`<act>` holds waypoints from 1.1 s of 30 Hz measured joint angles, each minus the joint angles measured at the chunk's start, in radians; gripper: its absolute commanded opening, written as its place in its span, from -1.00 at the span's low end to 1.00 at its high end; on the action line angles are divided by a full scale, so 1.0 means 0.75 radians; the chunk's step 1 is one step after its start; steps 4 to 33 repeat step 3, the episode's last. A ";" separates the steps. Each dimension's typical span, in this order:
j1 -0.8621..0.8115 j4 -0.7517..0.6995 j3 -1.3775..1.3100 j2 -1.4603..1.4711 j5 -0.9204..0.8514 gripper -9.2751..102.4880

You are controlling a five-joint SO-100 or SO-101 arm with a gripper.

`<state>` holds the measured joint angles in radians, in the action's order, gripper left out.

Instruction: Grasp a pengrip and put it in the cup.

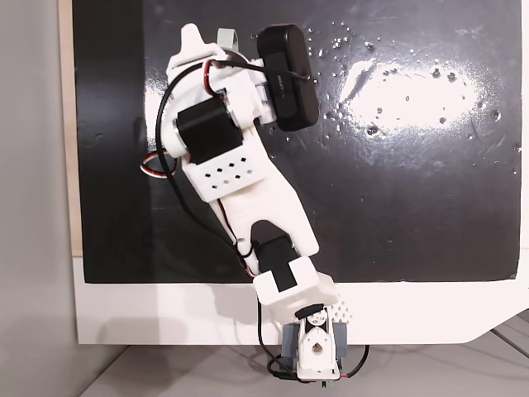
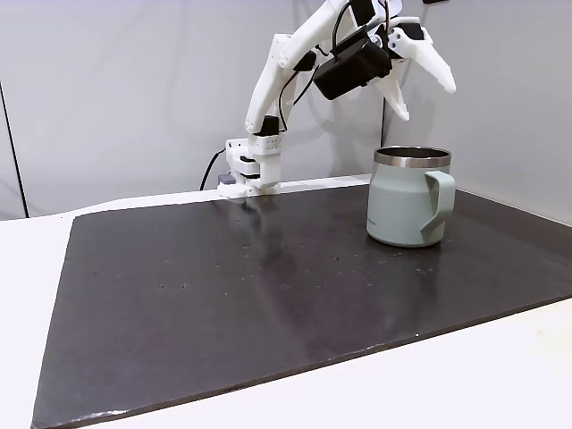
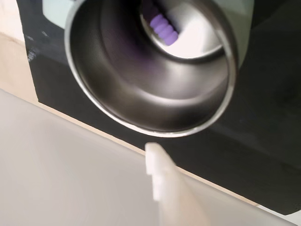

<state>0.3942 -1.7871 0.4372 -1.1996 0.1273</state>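
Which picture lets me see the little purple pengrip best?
The wrist view: it looks straight down into the cup, where the purple pengrip lies on the shiny bottom. A fixed view from the side shows the cup's outside, whose wall hides the pengrip.

The cup (image 2: 407,206) has a matt, smooth pale grey-green outside, and in the wrist view its inside (image 3: 141,89) is shiny bare metal with soft reflections. The pengrip (image 3: 163,27) in it looks like soft, ribbed purple rubber with a dull surface. The dark mat (image 2: 268,295) on the bench is glossy and mirrors the light, with small specks on it, and the arm (image 1: 248,190) is of smooth white plastic with black glossy parts.
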 measured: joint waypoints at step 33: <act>0.000 -0.006 0.000 0.000 0.000 -0.17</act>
